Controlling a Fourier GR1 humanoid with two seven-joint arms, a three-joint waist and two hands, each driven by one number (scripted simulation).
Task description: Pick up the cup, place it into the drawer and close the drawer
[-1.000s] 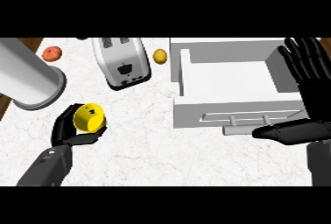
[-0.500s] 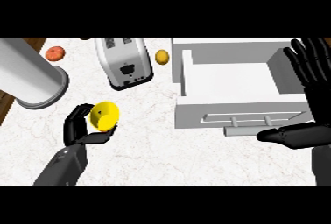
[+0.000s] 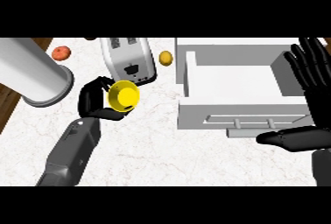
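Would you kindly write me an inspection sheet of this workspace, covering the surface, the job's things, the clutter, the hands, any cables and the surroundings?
Surface: white marbled counter, with a dark wooden strip along its left edge.
Job's things: yellow cup held above the counter, left of the drawer; white drawer is open, nothing seen inside.
Clutter: toaster just behind the cup; large grey cylinder at far left; orange fruit and a small yellow fruit near the back.
Hands: left hand curled round the cup; right hand open, fingers up, resting at the right edge beside the drawer.
Cables: nothing seen.
Surroundings: nothing seen beyond the counter.
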